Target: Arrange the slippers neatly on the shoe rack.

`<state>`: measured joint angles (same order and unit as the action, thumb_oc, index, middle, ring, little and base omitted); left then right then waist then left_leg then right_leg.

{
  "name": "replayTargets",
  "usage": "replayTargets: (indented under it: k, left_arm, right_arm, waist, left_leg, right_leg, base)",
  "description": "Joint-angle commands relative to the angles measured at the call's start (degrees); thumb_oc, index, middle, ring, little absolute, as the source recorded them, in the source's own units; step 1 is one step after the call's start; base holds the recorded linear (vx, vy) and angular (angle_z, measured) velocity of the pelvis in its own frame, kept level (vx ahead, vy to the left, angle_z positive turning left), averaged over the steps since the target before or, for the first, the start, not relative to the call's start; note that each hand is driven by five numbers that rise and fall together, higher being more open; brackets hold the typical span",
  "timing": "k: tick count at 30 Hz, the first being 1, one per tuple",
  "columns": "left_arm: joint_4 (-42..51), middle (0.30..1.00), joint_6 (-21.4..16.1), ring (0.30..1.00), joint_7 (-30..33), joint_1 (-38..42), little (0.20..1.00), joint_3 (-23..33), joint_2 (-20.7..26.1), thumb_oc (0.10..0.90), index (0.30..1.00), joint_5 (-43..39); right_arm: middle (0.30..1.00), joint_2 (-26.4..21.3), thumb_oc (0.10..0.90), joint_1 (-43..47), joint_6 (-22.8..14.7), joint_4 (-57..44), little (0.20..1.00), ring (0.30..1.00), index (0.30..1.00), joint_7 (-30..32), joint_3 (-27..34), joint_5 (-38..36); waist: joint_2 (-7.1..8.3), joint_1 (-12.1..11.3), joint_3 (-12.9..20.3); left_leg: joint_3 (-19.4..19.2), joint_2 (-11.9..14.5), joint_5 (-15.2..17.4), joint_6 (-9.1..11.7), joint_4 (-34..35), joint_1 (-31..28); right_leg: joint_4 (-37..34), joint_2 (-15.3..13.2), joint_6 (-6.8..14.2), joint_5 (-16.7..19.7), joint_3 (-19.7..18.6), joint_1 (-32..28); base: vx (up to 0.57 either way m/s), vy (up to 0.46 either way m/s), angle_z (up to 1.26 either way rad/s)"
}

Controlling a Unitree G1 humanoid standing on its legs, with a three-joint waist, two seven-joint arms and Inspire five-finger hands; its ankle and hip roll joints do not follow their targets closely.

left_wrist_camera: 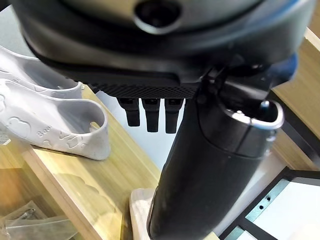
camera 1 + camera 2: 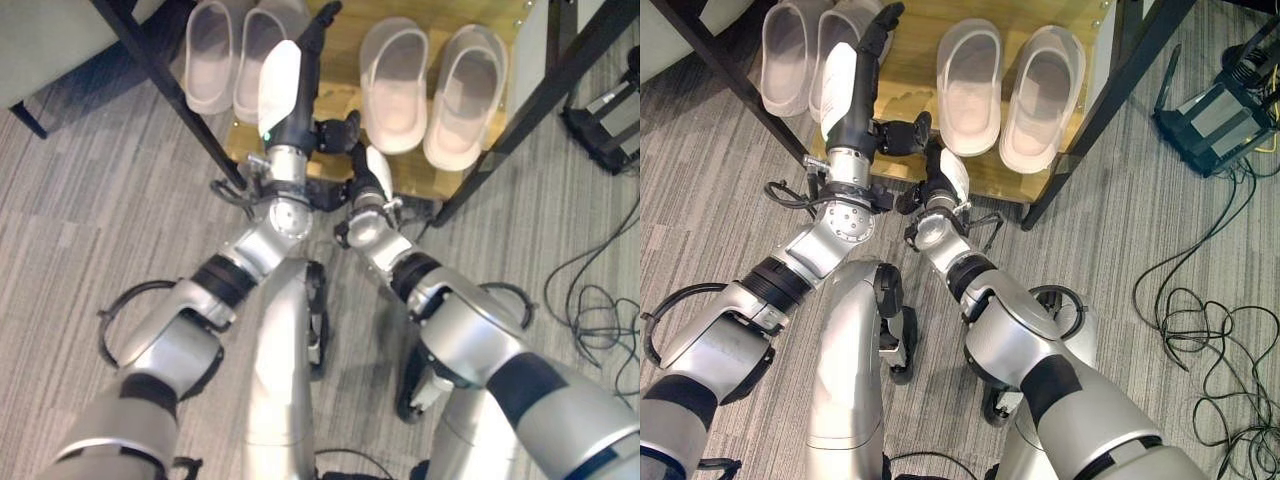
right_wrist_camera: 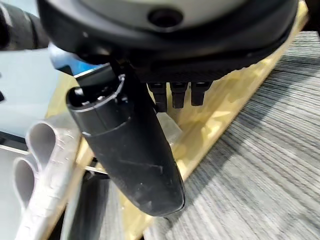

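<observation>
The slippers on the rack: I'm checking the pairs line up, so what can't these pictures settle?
- Left pair of pale translucent slippers: in the left eye view the left robot hand overlaps the inner one, and the top edge cuts off both.
- Right pair: nothing hides it.
- Wooden rack shelf: its back is cut off.

Left pair of slippers [image 2: 235, 62]: toes cut off by the head view's top edge, inner slipper partly covered by the left hand [image 2: 283, 85]; right hand [image 2: 945, 172]: fingers hidden beneath it; shoe rack [image 2: 345, 165]: upper part out of frame.
</observation>
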<state>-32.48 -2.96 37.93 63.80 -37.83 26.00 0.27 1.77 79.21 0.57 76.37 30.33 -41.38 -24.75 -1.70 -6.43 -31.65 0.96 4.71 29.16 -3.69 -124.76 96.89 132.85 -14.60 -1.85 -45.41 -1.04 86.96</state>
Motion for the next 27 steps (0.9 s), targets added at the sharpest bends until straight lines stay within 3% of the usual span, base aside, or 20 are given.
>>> replayTargets:
  k: [1, 18, 27]
  left_arm:
    - [8.3, 0.900, -4.2, 0.900, 1.9, 4.2, 0.900, 2.6, 3.1, 0.800, 0.900, 1.9]
    - [9.3, 0.900, -3.9, 0.900, 0.9, 3.4, 0.900, 2.7, 2.6, 0.800, 0.900, 2.9]
    - [9.2, 0.900, -3.4, 0.900, 0.8, 2.8, 0.900, 3.0, 2.6, 0.800, 0.900, 3.1]
  right_arm:
    - [0.900, 4.0, 0.800, 10.6, -5.5, 0.5, 0.900, 0.900, 0.900, 3.2, 1.4, 3.3]
    - [0.900, 8.5, 0.800, 3.9, -4.0, 5.1, 0.900, 0.900, 0.900, -1.2, 4.2, -3.7]
    - [0.900, 7.4, 0.800, 3.5, -2.3, 9.1, 0.900, 0.900, 0.900, -0.2, 6.1, -3.5]
  waist:
    - [-1.30, -1.6, 1.9]
    - [-1.55, -1.5, 1.9]
    - [-1.25, -1.4, 1.9]
  left_leg:
    - [9.6, -4.6, 10.9, 1.5, -2.3, -6.9]
    - [9.3, -4.9, 10.8, 1.6, -1.9, -6.9]
    - [9.4, -5.0, 10.9, 1.6, -2.0, -6.9]
  right_leg:
    - [-3.8, 1.5, -4.8, 4.3, -4.2, 3.0]
    - [-3.8, 1.6, -5.0, 4.6, -4.3, 3.0]
    - [-4.0, 1.8, -5.3, 4.4, -4.1, 3.0]
  base:
    - [0.00, 0.000, 0.00]
    - [0.00, 0.000, 0.00]
    - [0.00, 0.000, 0.00]
